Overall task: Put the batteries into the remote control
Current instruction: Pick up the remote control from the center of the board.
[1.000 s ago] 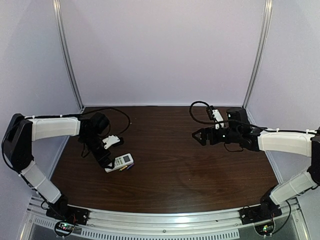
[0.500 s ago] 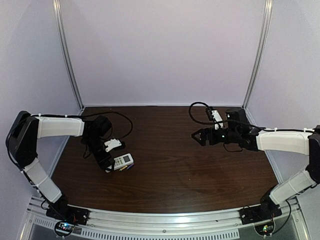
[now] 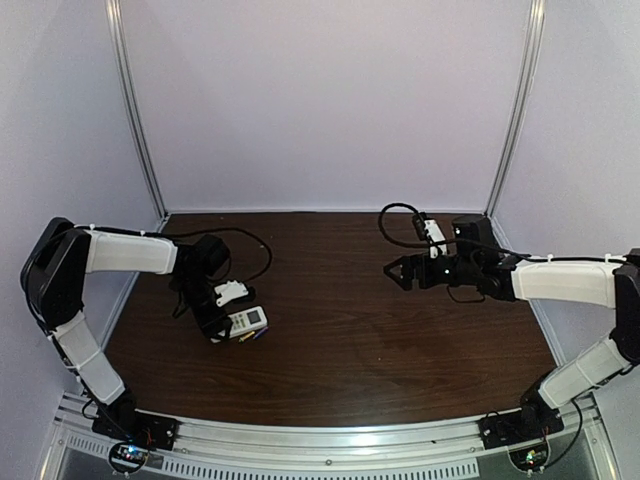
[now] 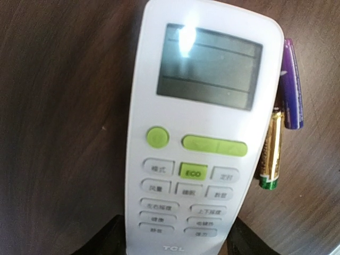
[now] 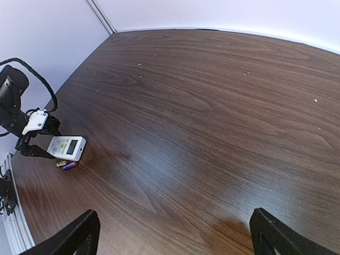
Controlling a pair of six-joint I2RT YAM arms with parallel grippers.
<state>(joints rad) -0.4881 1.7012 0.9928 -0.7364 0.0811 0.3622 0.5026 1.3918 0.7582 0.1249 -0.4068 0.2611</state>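
Observation:
The white remote control [image 4: 202, 149] lies face up on the table, display end away from my left wrist. My left gripper [image 4: 178, 241] holds its button end, a dark finger [image 4: 103, 241] pressed against each long side. Two batteries lie along the remote's right edge: a purple one [image 4: 291, 85] beside the display and a gold one [image 4: 272, 151] beside the buttons. From above, the remote [image 3: 246, 322] sits at the table's left with the left gripper [image 3: 222, 325] on it. My right gripper [image 3: 392, 270] hovers open and empty over the right half, far from the remote [image 5: 67, 147].
A black cable [image 3: 245, 245] loops off the left arm over the table's back left. White enclosure walls and metal posts [image 3: 135, 110] ring the dark wooden table [image 3: 380, 340]. A metal rail [image 3: 330, 440] runs along the near edge.
The left gripper's fingers have narrowed onto the remote's sides, and the left arm has shifted slightly right and down. The right arm has stayed put.

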